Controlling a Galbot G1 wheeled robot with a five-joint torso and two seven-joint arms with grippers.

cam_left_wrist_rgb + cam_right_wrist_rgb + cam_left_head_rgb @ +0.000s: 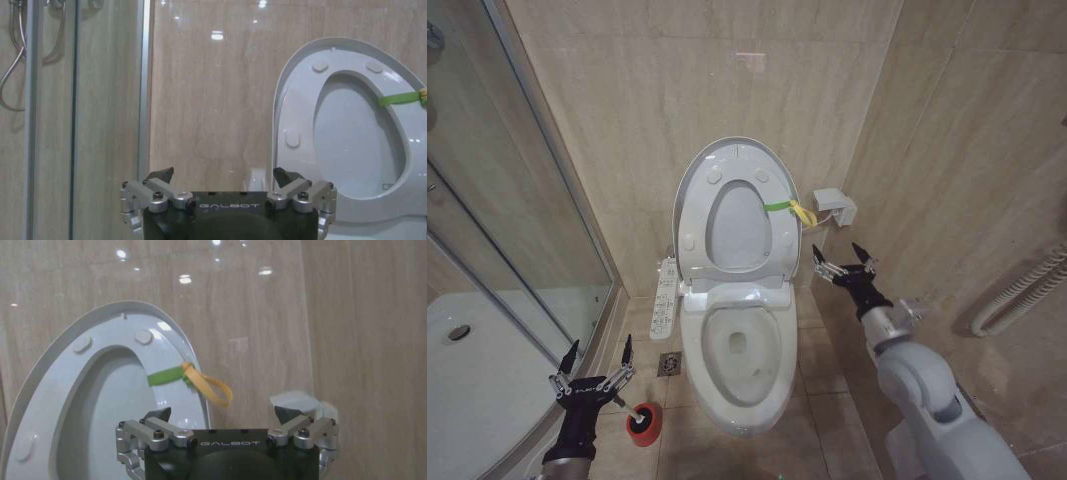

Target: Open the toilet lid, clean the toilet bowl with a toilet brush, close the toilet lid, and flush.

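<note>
Beige tiled walls (627, 120) — toilet lid (727, 165) raised, tile floor (827, 370).

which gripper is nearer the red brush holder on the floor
The left gripper, open, just above the red holder left of the toilet bowl. The right gripper is open too, beside the raised toilet lid.

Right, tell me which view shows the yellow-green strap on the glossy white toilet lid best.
The right wrist view: the yellow-green strap on the glossy white toilet lid shows band and loop close up. The head view shows it small; the left wrist view cuts it at the edge.
</note>
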